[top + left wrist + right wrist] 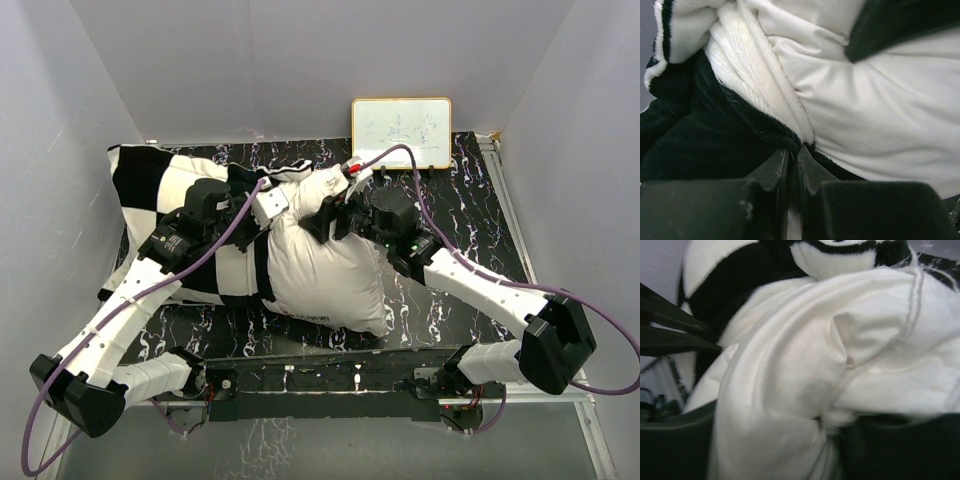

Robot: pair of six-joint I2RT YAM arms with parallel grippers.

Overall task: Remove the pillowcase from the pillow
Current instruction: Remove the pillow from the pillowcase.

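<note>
The white pillow (pixel 325 265) lies mid-table, its right half bare, its left half inside the black and cream checkered pillowcase (pixel 150 185). My left gripper (pixel 272 207) is shut on the pillowcase's plush edge; in the left wrist view the fingers (pixel 771 172) pinch the black fabric (pixel 700 135) against the pillow (pixel 880 120). My right gripper (pixel 330 220) is closing on a bunched fold of the pillow's white cloth (pixel 790 390) near its top edge. The pillowcase (pixel 830 252) shows at the top of the right wrist view.
A small whiteboard (pixel 401 132) stands at the back right of the black marbled table (pixel 450 200). Grey walls close in on the left, back and right. Purple cables (pixel 420 190) loop over both arms.
</note>
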